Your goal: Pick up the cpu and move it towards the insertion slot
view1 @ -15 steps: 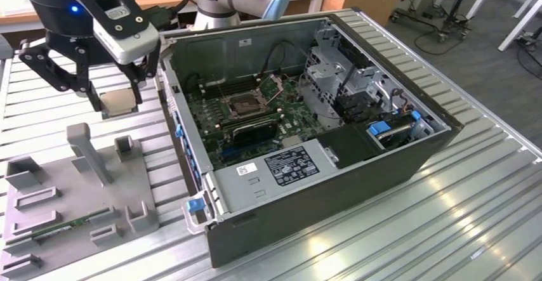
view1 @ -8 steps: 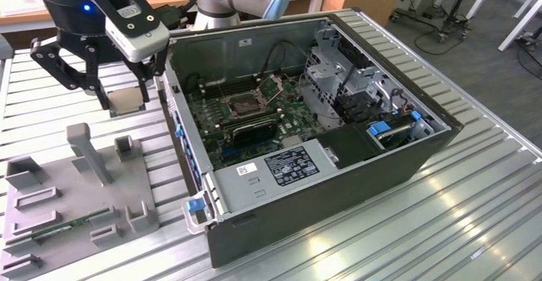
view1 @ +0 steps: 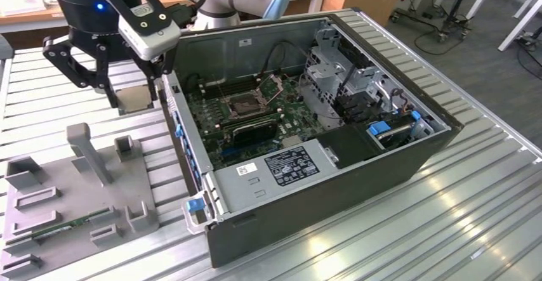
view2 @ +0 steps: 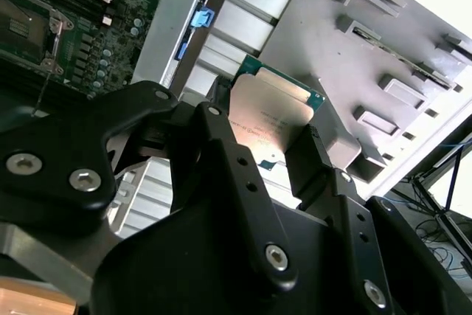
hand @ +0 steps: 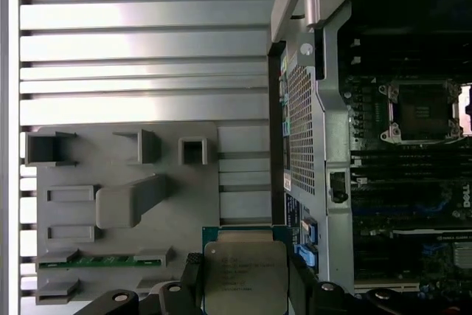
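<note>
I have the cpu (hand: 243,279) clamped flat between my gripper (view1: 118,97) fingers (view2: 313,160), lifted off the slatted worktop (view1: 474,186) just outside the open computer case (view1: 339,167). The case's side wall (hand: 301,138) stands between the chip and the motherboard (view1: 254,116). Gray fixture tray (view1: 76,192) lies beside the case, with a green memory stick (hand: 99,261) in one holder. Farther inside the case, the insertion slot (view1: 240,103) sits with nothing in it.

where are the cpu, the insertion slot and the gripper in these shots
cpu (hand: 245,277), first wrist view, silvery metal top
insertion slot (view1: 241,105), exterior view, dark socket centre
gripper (view2: 269,154), second wrist view, between the fingertips
</note>
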{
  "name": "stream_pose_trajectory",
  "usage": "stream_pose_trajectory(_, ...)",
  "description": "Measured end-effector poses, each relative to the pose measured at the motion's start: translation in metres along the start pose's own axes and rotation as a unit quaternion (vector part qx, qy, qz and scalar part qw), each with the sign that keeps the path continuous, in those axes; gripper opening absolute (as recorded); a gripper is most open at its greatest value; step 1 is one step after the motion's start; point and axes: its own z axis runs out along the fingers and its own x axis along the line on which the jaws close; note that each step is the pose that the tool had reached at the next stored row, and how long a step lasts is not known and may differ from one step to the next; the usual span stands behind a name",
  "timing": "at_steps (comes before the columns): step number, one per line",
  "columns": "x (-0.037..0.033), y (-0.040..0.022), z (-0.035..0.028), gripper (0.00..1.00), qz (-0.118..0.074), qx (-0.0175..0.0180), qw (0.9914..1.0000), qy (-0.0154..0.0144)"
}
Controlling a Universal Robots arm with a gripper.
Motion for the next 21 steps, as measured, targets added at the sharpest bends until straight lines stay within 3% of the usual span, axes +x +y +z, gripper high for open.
stream_pose_trajectory(21, -0.0320, 0.0013, 0.0000, 0.55, 0.000, 0.0000, 1.00000, 0.0000)
